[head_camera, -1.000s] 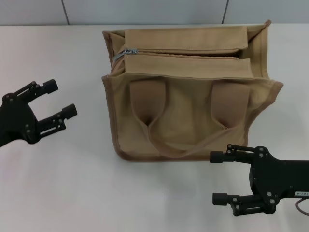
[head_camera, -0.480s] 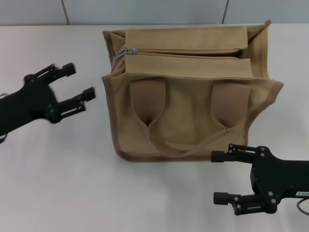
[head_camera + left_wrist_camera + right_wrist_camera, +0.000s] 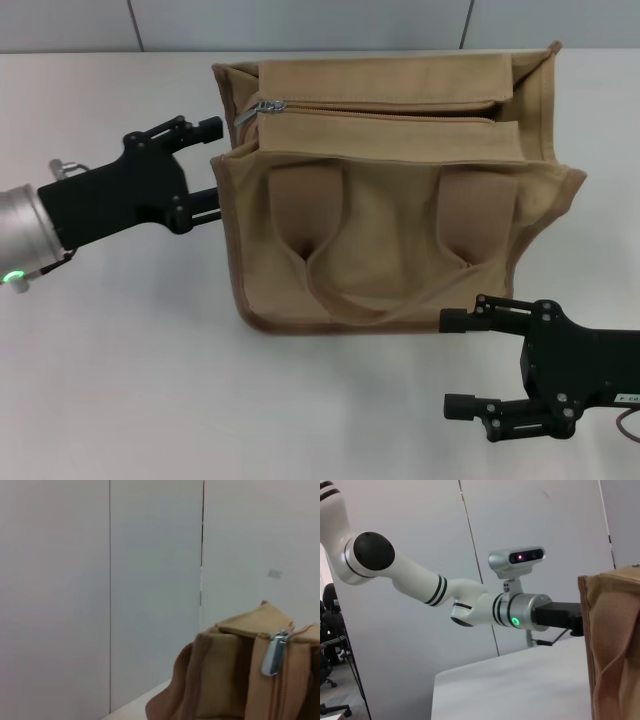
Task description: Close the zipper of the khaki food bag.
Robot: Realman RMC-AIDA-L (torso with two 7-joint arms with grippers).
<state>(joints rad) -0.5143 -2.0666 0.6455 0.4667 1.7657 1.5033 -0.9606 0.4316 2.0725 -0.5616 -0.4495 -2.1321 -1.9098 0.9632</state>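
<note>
1. A khaki food bag [image 3: 400, 200] stands upright on a pale bench [image 3: 120, 380], centred and toward the far side.
2. One brown strap handle hangs down the near face.
3. The zipper [image 3: 380, 112] runs left to right across the top of the bag, between two fabric flaps.
4. The silver pull tab [image 3: 262, 107] sits at the zipper's left end; in the left wrist view it hangs at the bag's upper corner [image 3: 274, 655].
5. The left gripper [image 3: 212, 160] is at the bag's left side, near the top corner, its fingers spread apart and holding nothing. One finger reaches toward the pull tab end; the other lies against the left edge.
6. The right gripper [image 3: 458, 362] rests low over the bench, near and right of the bag, its fingers wide apart and empty.
</note>
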